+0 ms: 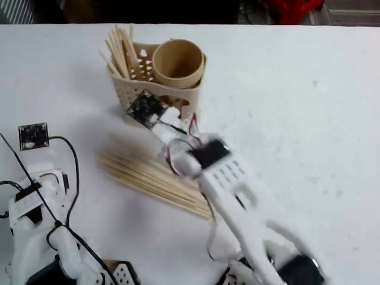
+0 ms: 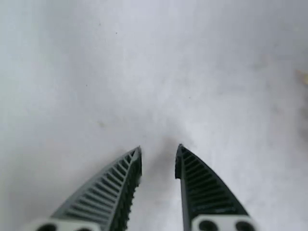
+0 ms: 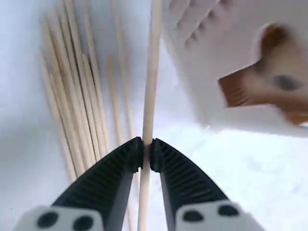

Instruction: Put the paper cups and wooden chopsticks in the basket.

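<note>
Surface: white matte table [image 1: 320,89]. The room beyond its far edge is dark, with a red object [image 1: 294,9]. The basket [image 1: 127,92] stands near the far edge and holds a paper cup [image 1: 178,62] and upright chopsticks [image 1: 122,50]. Loose chopsticks [image 1: 148,175] lie mid-table. The right gripper [image 3: 147,151] is clamped on a single chopstick [image 3: 151,72] beside the basket. The left gripper [image 2: 159,161], slightly parted and holding nothing, hangs over the table near the front-left corner.

Bright, even light leaves soft shadows beside the basket [image 1: 135,95]
</note>
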You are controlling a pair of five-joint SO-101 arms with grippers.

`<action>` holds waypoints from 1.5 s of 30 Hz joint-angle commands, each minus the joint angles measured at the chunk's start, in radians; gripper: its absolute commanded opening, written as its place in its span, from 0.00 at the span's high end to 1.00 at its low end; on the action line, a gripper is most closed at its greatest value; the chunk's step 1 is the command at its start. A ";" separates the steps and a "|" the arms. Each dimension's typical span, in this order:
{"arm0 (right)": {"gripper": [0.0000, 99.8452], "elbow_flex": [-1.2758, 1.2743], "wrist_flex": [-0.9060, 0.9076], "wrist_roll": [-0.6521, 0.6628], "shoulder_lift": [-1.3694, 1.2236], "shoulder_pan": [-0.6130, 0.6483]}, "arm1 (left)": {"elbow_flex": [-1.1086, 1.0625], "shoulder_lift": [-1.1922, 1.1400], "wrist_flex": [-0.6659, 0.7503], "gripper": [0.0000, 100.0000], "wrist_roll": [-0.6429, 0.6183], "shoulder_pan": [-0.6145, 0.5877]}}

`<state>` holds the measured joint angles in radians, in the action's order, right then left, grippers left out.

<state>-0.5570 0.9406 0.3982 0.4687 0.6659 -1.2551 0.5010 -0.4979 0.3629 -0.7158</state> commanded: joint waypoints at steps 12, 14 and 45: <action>0.98 0.592 -0.180 -0.143 0.079 0.012 | 0.009 0.004 0.025 0.87 -0.008 0.013; 0.98 0.690 -0.277 -0.175 -0.058 0.013 | 0.009 0.004 0.026 0.87 -0.008 0.013; 0.85 0.364 -0.829 -0.209 -0.266 -0.012 | 0.009 0.002 0.026 0.87 -0.006 0.013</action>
<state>-0.1979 0.0706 0.1849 0.1066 0.6659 -1.2551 0.5010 -0.4979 0.3629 -0.7158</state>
